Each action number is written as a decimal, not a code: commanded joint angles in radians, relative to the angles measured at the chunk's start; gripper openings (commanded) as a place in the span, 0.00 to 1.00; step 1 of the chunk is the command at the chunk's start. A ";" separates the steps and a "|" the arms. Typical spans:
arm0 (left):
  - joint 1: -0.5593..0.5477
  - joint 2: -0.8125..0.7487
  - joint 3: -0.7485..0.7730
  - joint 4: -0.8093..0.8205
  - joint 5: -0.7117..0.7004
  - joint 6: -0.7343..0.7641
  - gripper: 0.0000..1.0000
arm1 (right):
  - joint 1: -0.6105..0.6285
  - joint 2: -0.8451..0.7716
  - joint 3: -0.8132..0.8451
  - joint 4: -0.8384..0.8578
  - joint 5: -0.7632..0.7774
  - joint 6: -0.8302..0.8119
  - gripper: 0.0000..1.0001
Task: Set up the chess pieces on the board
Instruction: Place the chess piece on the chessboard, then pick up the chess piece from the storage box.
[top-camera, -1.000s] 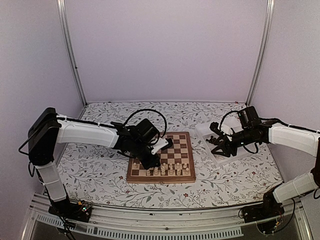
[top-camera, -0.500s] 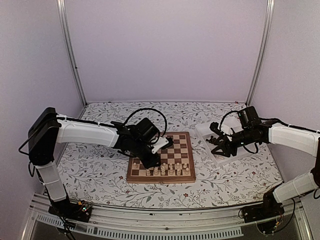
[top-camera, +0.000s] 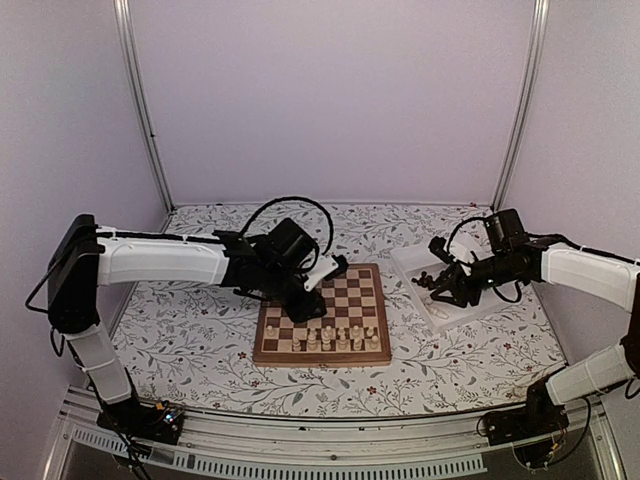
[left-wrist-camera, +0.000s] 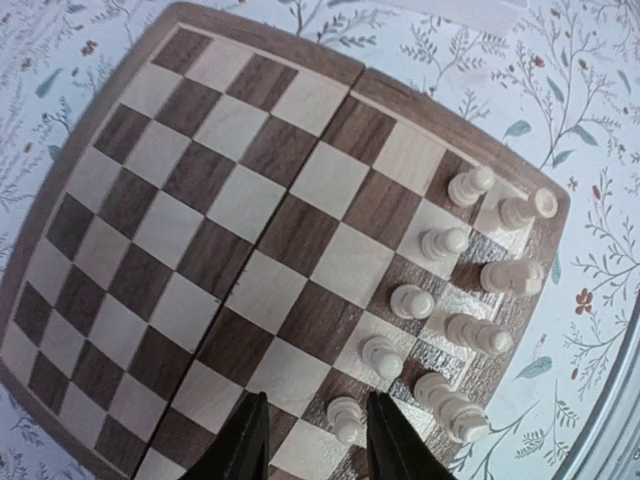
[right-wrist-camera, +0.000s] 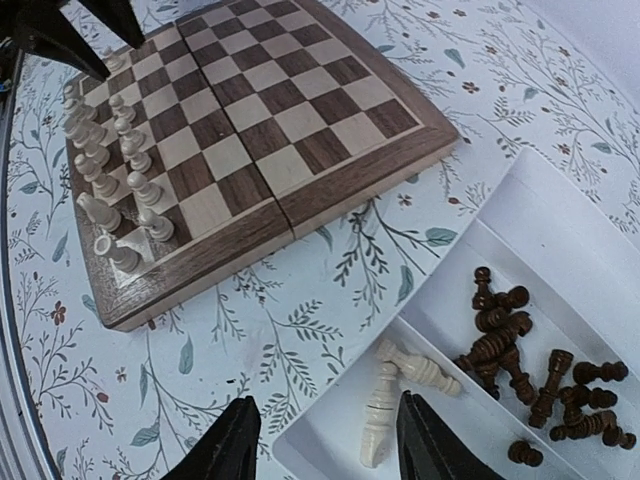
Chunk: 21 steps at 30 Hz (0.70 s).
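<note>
The board (top-camera: 360, 290) lies in the middle of the table, and pale chess pieces (top-camera: 330, 340) stand in its two near rows. In the left wrist view, pale pawns (left-wrist-camera: 410, 300) line one row, with taller pale pieces (left-wrist-camera: 478, 333) behind them. My left gripper (left-wrist-camera: 315, 400) hovers open over the end pawn (left-wrist-camera: 345, 418), which stands free between the fingers. My right gripper (right-wrist-camera: 325, 400) hangs open above the corner of the white tray (right-wrist-camera: 560, 250). Two cream pieces (right-wrist-camera: 385, 405) lie there on their sides. Dark pieces (right-wrist-camera: 500, 340) are heaped in the compartment beside them.
The white partitioned tray (top-camera: 455, 305) sits right of the board on the floral tablecloth (top-camera: 200, 340). Metal posts (top-camera: 140, 100) and pale walls close in the back and sides. The board's far rows (right-wrist-camera: 270, 110) carry no pieces.
The left gripper has opened and lifted off the pale pawn, which now stands on the board. Its arm has drawn up and back. The right gripper has shifted slightly over the tray.
</note>
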 joint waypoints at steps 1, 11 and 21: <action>0.014 -0.123 0.080 0.000 -0.116 0.016 0.38 | -0.079 0.004 0.042 -0.037 0.086 0.054 0.48; 0.015 -0.212 0.075 0.115 -0.143 -0.050 0.41 | -0.086 0.160 0.050 -0.157 0.210 -0.038 0.44; 0.012 -0.239 0.026 0.143 -0.119 -0.086 0.41 | -0.081 0.312 0.147 -0.197 0.223 -0.047 0.39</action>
